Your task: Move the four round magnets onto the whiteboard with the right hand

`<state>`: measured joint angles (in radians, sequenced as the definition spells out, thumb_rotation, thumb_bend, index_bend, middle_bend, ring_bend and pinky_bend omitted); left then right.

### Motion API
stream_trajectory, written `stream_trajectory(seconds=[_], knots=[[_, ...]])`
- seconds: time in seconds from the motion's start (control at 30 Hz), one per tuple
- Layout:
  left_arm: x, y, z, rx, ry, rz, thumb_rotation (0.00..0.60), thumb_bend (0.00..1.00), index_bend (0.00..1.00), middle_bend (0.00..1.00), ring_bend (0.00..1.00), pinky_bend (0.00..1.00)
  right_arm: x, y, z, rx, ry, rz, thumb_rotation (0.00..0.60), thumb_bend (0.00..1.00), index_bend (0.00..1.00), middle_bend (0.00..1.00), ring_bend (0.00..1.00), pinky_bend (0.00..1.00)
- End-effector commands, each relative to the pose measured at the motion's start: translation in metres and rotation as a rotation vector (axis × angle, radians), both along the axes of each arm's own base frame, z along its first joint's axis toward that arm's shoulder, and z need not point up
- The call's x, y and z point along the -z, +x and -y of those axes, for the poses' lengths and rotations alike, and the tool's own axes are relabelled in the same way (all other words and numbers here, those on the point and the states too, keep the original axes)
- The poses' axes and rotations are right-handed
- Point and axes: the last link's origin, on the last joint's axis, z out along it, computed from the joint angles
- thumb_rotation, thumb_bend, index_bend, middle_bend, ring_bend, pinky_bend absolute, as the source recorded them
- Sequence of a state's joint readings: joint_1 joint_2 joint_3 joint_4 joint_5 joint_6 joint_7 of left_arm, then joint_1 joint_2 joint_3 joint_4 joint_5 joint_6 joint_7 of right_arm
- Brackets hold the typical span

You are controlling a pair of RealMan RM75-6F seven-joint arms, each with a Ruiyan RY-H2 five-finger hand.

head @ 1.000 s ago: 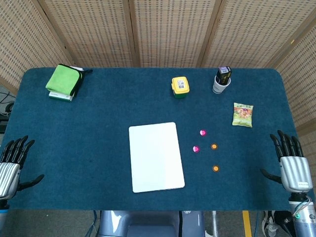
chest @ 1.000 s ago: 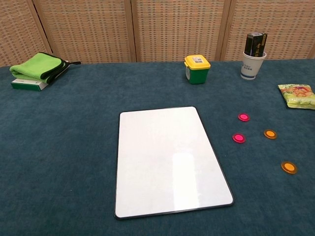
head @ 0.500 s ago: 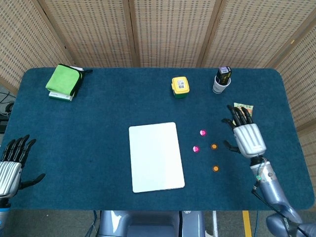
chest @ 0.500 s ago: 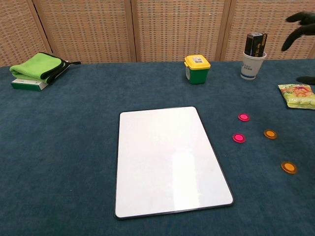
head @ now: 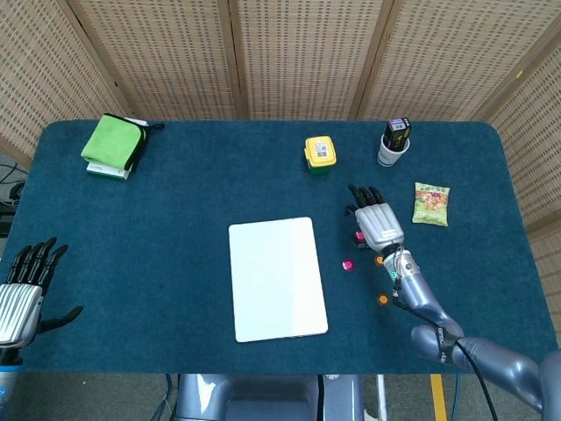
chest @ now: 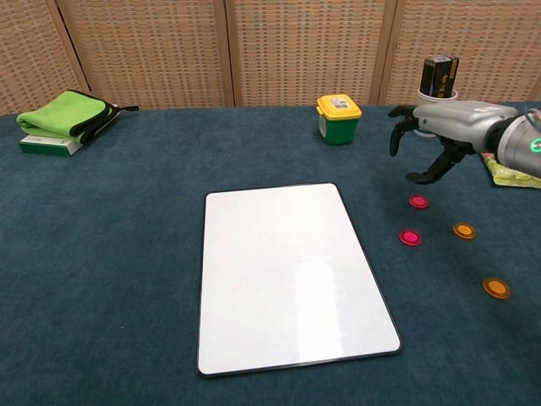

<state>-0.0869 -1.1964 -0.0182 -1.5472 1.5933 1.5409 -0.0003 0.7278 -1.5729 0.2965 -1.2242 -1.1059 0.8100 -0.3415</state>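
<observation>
The whiteboard (head: 278, 279) (chest: 287, 275) lies flat near the table's front middle, bare. To its right sit two pink magnets (chest: 418, 201) (chest: 410, 238) and two orange magnets (chest: 463, 230) (chest: 496, 288). In the head view the nearer pink magnet (head: 347, 264) and nearer orange magnet (head: 382, 299) show fully. My right hand (head: 377, 219) (chest: 439, 135) hovers above the far pink magnet with fingers spread and curved down, holding nothing. My left hand (head: 24, 294) hovers open above the table's front left corner.
A folded green cloth (head: 114, 145) lies on a book at the back left. A green tub with a yellow lid (head: 319, 154) and a white cup (head: 394, 145) holding a dark box stand at the back. A snack bag (head: 431, 203) lies right of the magnets.
My right hand has swung in from the table's right front edge, leftward and forward, to a spot over the magnets. The magnets, whiteboard and left hand stay put.
</observation>
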Motion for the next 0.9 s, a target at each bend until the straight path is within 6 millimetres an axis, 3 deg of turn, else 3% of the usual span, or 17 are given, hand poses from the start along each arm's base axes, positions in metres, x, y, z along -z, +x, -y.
stream_trajectory(seconds=[0.03, 0.3, 0.9], knots=[[0.000, 0.000, 0.000, -0.003, 0.000, 0.004, 0.600, 0.00, 0.00, 0.00, 0.00, 0.00, 0.012, -0.001, 0.005, 0.032, 0.024, 0.002, 0.600, 0.40, 0.33, 0.00, 0.00, 0.00], [0.000, 0.000, 0.000, -0.010, -0.008, 0.011, 0.600, 0.00, 0.00, 0.00, 0.00, 0.00, 0.023, -0.014, 0.005, 0.081, 0.046, 0.008, 0.600, 0.39, 0.33, 0.00, 0.00, 0.00], [0.001, 0.001, -0.001, -0.019, -0.018, 0.029, 0.600, 0.00, 0.00, 0.00, 0.00, 0.00, 0.028, -0.037, 0.006, 0.114, 0.034, -0.019, 0.600, 0.36, 0.36, 0.00, 0.00, 0.00]])
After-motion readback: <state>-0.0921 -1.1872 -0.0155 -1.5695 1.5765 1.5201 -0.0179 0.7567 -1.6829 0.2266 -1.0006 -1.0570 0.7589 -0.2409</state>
